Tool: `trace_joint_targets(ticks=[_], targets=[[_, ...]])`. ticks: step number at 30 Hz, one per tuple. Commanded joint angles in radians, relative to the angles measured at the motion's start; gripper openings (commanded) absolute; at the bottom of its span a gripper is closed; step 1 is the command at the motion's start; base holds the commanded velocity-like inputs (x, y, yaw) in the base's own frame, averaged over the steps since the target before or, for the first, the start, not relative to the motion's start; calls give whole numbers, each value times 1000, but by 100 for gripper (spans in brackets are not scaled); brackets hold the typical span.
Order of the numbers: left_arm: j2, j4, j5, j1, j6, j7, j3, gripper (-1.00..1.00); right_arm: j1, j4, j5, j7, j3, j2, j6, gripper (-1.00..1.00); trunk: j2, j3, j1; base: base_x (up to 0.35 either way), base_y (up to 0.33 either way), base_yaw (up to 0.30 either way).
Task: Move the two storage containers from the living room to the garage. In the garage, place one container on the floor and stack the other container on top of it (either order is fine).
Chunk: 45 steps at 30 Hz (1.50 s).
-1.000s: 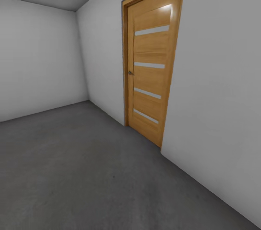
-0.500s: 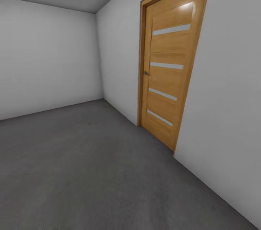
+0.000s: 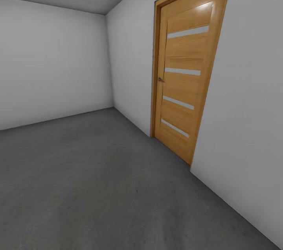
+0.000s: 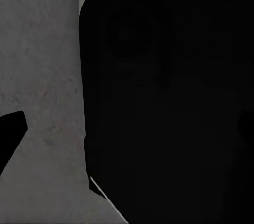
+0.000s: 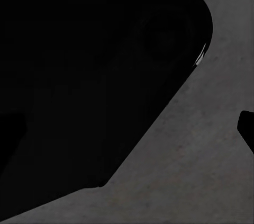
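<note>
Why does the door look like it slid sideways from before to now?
The door did not move; the robot's head camera turned left, so the whole picture slid to the right, mostly in the first half second, then barely. The door is shut as before, and the grey floor and white walls look the same. Nothing was picked up or let go.

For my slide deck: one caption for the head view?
Bare room: closed wooden door in grey-white wall, dark concrete floor.

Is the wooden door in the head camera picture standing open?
No, the wooden door sits shut in its frame in the white wall, with no gap showing beside it.
</note>
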Motion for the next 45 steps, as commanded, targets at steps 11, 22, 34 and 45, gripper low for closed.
trace_joint_targets(ticks=[11,22,34,45], targets=[[0,0,0,0,-1,0,-1,100,0,0,-2,0,1,-1,-6,100,0,-1,0,0,0,0],[0,0,0,0,-1,0,0,100,0,0,-2,0,1,-1,-6,100,0,-1,0,0,0,0],[0,-1,0,0,-1,0,0,100,0,0,-2,0,2,0,-6,100,0,-1,0,0,0,0],[0,-1,1,0,-1,0,0,100,0,0,-1,0,2,0,-6,100,0,-1,0,0,0,0]])
